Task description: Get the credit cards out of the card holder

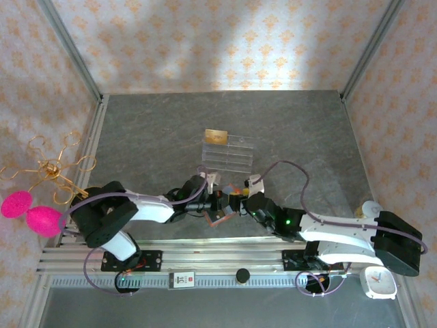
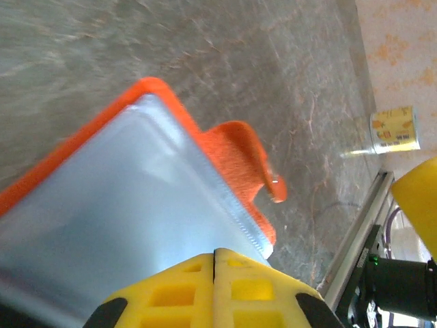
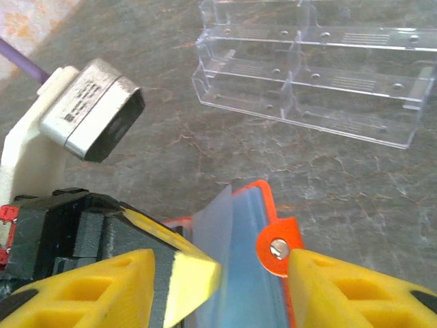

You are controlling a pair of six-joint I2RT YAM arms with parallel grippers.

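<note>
The card holder point(image 1: 220, 219) is an orange-red wallet held above the table's near middle, between both grippers. My left gripper point(image 2: 215, 251) is shut on its grey-blue inner sleeve point(image 2: 116, 205), and the orange snap tab point(image 2: 273, 188) sticks out to the right. My right gripper point(image 3: 225, 263) is open, its fingers on either side of the card holder point(image 3: 263, 198); the right finger point(image 3: 341, 287) sits next to the snap tab point(image 3: 276, 247). A gold credit card point(image 1: 216, 136) rests at the back left corner of the clear rack point(image 1: 229, 156).
The clear acrylic tiered rack point(image 3: 307, 75) stands just beyond the wallet. A yellow can point(image 2: 395, 130) sits by the right wall. Pink balls point(image 1: 31, 212) and a gold wire piece point(image 1: 54, 167) lie off the left edge. A white clock point(image 1: 379, 282) sits near the right arm's base.
</note>
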